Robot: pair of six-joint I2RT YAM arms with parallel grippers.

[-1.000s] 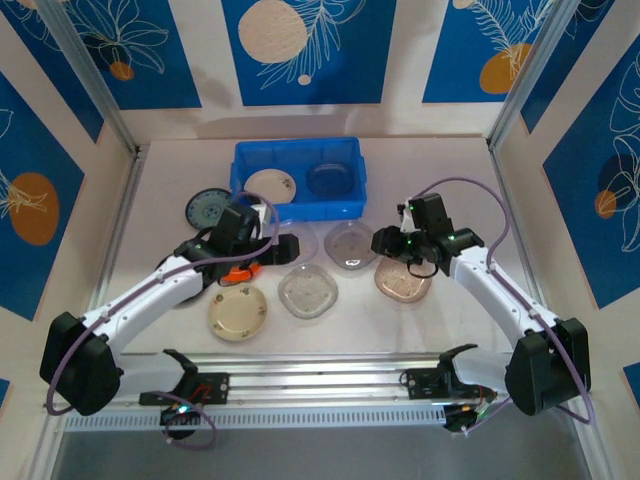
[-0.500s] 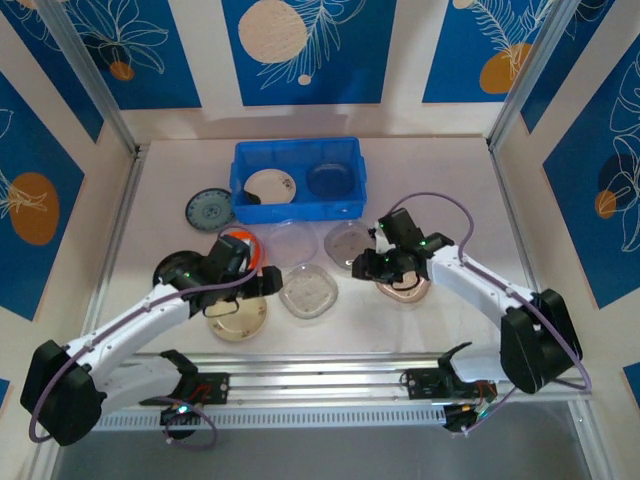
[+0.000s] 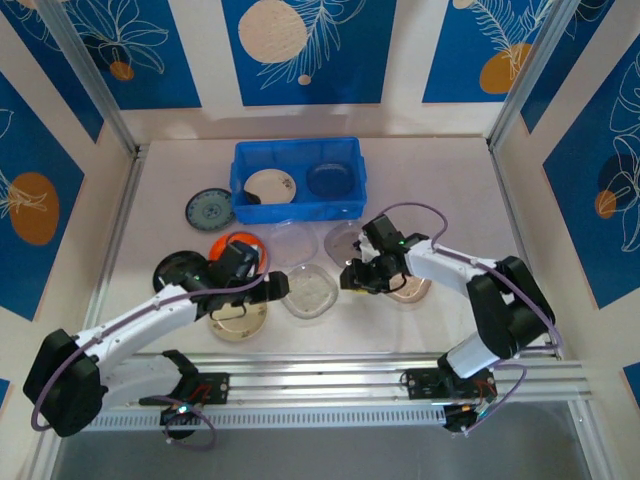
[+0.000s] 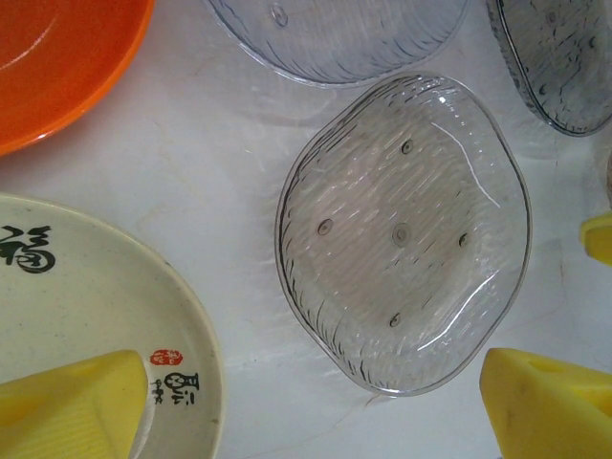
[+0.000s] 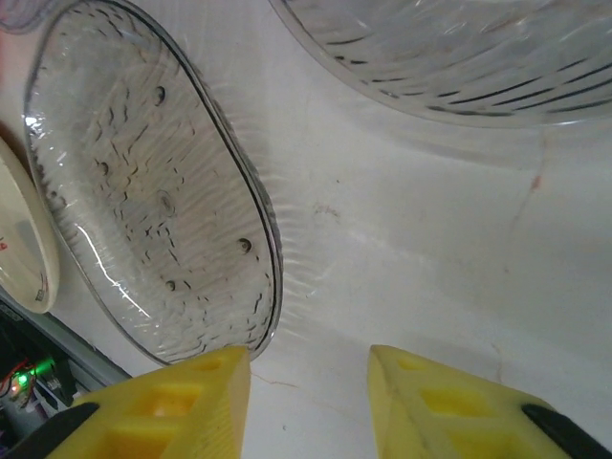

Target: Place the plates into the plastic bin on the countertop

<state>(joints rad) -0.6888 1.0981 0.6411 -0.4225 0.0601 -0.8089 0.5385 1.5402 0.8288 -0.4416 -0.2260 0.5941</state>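
both arms low over the middle clear plate, two plates in the bin

the blue bin (image 3: 298,208) sits at the far middle of the pale surface (image 3: 440,190). inside it a cream flowered plate (image 3: 270,185) lies on the left and a dark see-through plate (image 3: 328,178) on the right, side by side.

the other plates lie on the surface in front of the bin. a teal patterned plate (image 3: 208,209) is just left of the bin. nearer, a black plate (image 3: 176,270) and an orange plate (image 3: 240,245) lie beside the left arm. a cream plate (image 3: 238,318) with printed characters is nearest the front edge. in the middle is a clear plate (image 3: 308,290). behind it lie a second clear plate (image 3: 293,238) and a smoky plate (image 3: 345,240). a brownish see-through plate (image 3: 410,288) lies partly under the right arm.

the left fingers (image 3: 278,288) are low at the left edge of the middle clear plate. in the left wrist view they are spread wide and hold nothing. one yellow finger is over the cream plate and the other over bare surface, with the clear plate's near rim between them.

the right fingers (image 3: 350,278) are low at the right edge of the same plate. in the right wrist view they are parted, with bare surface in the gap. one tip is right at the plate's rim, and i cannot tell whether it touches.
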